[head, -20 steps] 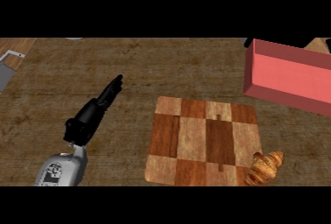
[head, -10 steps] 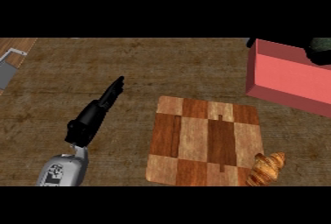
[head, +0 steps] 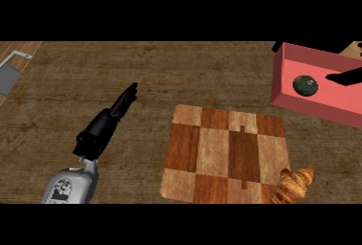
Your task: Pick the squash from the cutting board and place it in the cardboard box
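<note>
The squash (head: 305, 85), dark green and round, lies inside the pinkish-red box (head: 332, 106) at the upper right of the head view. My right hand (head: 346, 77) shows only as black fingers at the right edge, straight and pointing left at the squash with a small gap between them. The checkered wooden cutting board (head: 226, 153) lies below the box with no squash on it. My left hand (head: 106, 127) stays stretched out over the counter left of the board, fingers straight, holding nothing.
A croissant (head: 295, 185) lies at the board's lower right corner. A grey fixture (head: 10, 72) sits at the counter's far left edge. Brown counter surface lies between my left hand and the board.
My right hand came in at the upper right over the box. The squash now shows inside the box, with the fingers just right of it. The left arm has not moved.
</note>
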Action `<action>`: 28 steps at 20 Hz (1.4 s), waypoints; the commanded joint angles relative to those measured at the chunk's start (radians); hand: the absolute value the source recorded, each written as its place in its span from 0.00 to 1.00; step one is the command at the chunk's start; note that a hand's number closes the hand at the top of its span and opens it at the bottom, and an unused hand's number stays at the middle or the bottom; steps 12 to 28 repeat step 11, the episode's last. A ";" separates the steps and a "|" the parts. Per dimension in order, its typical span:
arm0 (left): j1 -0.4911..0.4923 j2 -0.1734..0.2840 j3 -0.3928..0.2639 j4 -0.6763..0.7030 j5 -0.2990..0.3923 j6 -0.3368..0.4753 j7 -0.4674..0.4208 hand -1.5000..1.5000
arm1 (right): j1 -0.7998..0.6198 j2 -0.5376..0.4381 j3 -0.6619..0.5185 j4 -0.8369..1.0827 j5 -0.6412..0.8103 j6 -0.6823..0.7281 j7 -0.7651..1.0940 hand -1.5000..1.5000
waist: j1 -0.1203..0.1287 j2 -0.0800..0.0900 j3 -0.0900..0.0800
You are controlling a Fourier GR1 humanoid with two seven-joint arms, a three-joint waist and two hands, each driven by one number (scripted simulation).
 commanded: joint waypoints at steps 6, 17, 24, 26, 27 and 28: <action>-0.019 -0.016 -0.004 0.011 0.004 0.002 -0.001 0.50 | -0.023 -0.009 -0.263 0.037 -0.274 -0.072 -0.226 0.00 | -0.005 0.001 0.003; 0.002 -0.012 0.011 -0.001 0.010 0.008 0.021 0.50 | 0.033 -0.114 -0.395 0.074 -0.424 0.076 -0.329 0.00 | -0.017 -0.003 0.001; 0.002 -0.012 0.011 -0.001 0.010 0.008 0.021 0.50 | 0.033 -0.114 -0.395 0.074 -0.424 0.076 -0.329 0.00 | -0.017 -0.003 0.001; 0.002 -0.012 0.011 -0.001 0.010 0.008 0.021 0.50 | 0.033 -0.114 -0.395 0.074 -0.424 0.076 -0.329 0.00 | -0.017 -0.003 0.001; 0.002 -0.012 0.011 -0.001 0.010 0.008 0.021 0.50 | 0.033 -0.114 -0.395 0.074 -0.424 0.076 -0.329 0.00 | -0.017 -0.003 0.001; 0.002 -0.012 0.011 -0.001 0.010 0.008 0.021 0.50 | 0.033 -0.114 -0.395 0.074 -0.424 0.076 -0.329 0.00 | -0.017 -0.003 0.001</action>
